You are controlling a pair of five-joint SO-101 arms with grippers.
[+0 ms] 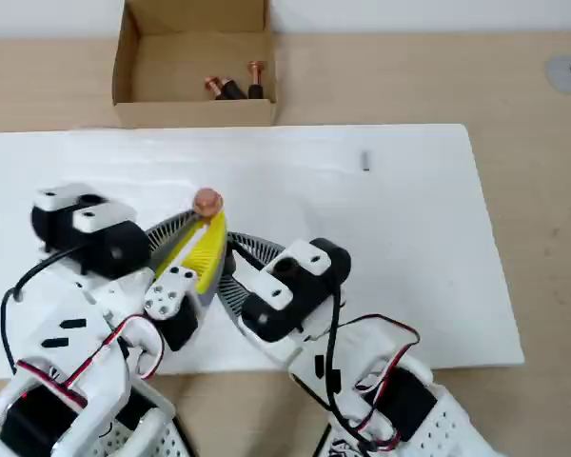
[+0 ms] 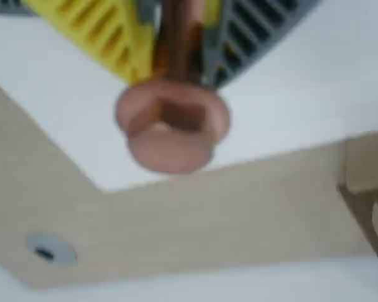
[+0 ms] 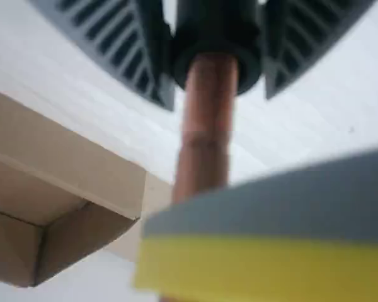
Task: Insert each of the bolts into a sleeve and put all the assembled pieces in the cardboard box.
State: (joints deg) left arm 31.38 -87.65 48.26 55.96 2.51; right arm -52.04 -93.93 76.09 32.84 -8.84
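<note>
Left wrist view: the left hand (image 2: 176, 44) grips the copper bolt (image 2: 172, 129) by its shaft, above the white mat (image 1: 400, 238). The right hand (image 3: 217, 56) clamps the black sleeve (image 3: 217, 28), with the bolt's shaft running into it. Assembled pieces (image 1: 233, 86) lie in the cardboard box (image 1: 192, 112).

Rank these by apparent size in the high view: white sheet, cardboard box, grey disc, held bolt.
1. white sheet
2. cardboard box
3. grey disc
4. held bolt. The disc is cut by the frame edge, and the bolt, held above the sheet, is nearer the camera, but the disc still looks larger.
</note>
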